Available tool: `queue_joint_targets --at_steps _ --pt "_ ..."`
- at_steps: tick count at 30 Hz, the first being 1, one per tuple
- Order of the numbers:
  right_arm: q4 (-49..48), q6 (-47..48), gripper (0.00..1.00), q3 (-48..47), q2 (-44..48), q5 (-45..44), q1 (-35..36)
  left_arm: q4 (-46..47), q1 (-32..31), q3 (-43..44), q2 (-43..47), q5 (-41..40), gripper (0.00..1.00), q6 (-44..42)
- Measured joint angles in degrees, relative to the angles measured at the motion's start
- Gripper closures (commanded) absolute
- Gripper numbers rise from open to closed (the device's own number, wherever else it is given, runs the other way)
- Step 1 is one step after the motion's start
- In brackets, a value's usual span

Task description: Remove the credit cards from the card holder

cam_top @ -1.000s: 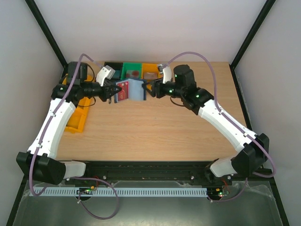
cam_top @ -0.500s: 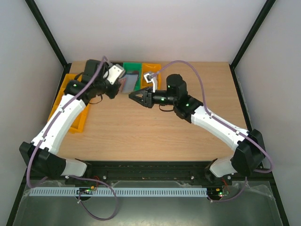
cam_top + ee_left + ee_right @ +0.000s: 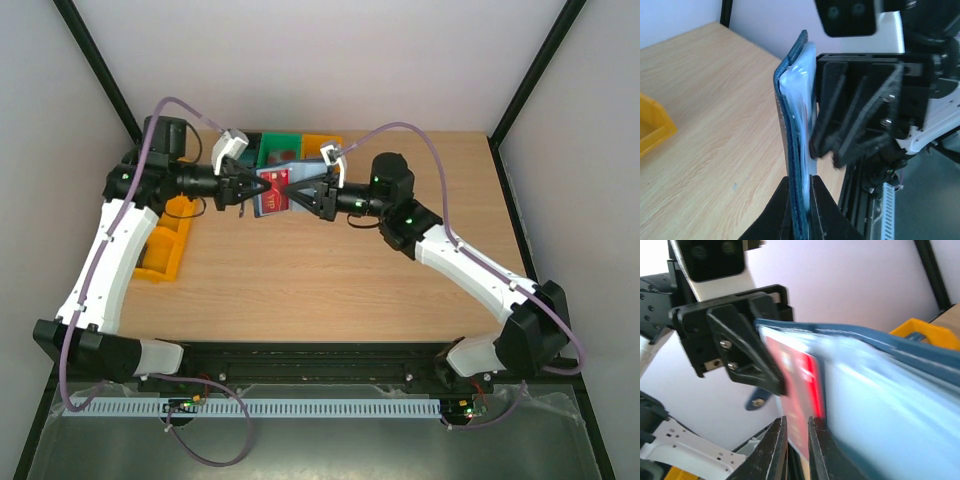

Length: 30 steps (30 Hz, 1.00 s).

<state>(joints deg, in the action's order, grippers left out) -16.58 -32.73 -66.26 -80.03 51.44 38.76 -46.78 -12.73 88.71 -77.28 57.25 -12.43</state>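
The dark blue card holder (image 3: 284, 178) hangs open in the air above the table's back middle, and my left gripper (image 3: 249, 190) is shut on its left edge. The left wrist view shows it edge-on (image 3: 792, 125), pinched between my fingertips (image 3: 801, 200). A red credit card (image 3: 266, 194) shows in its pale blue pocket. My right gripper (image 3: 298, 190) comes in from the right. In the right wrist view its narrow jaws (image 3: 797, 432) stand on the lower edge of the red card (image 3: 792, 375). The holder's snap tab (image 3: 756, 401) dangles behind. Other cards are not discernible.
A green bin (image 3: 283, 150) and an orange bin (image 3: 320, 146) stand at the back edge just behind the grippers. A yellow bin (image 3: 165, 248) lies along the left edge under my left arm. Black frame posts rise at both back corners.
My left arm has lifted the holder a little higher. The right gripper has closed in on it and narrowed its jaws onto the red card.
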Motion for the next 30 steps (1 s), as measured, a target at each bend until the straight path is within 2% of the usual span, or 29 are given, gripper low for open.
queue_joint_targets --at_steps 4,13,14,16,20,25,28,30 --pt "2.8 3.0 0.86 -0.2 1.2 -0.8 -1.1 -2.2 1.8 0.8 1.0 5.8 0.98 -2.1" --pt "5.8 6.4 0.81 -1.7 1.5 1.0 -0.9 -5.7 1.8 1.4 1.0 9.1 0.98 -6.6" --pt "5.8 6.6 0.83 -1.7 1.5 1.2 -0.8 -5.7 1.7 1.4 1.0 9.2 0.98 -6.7" --pt "5.9 6.9 0.97 -1.7 1.5 1.8 -0.5 -5.9 1.4 1.4 1.0 9.4 0.98 -6.9" --pt "6.0 8.2 0.98 -2.1 1.5 4.3 0.0 -6.3 1.2 1.4 1.0 9.4 0.97 -6.8" --pt "5.4 9.9 0.98 -0.7 3.9 6.2 0.0 -6.6 1.1 1.4 1.2 11.3 0.77 -6.4" --pt "5.4 10.5 0.98 -0.2 5.6 7.1 0.3 -6.3 0.9 1.2 1.4 12.5 0.71 -6.8" --pt "5.3 10.6 0.98 -0.2 6.1 7.6 0.2 -6.3 0.9 1.2 1.4 13.2 0.72 -6.9"
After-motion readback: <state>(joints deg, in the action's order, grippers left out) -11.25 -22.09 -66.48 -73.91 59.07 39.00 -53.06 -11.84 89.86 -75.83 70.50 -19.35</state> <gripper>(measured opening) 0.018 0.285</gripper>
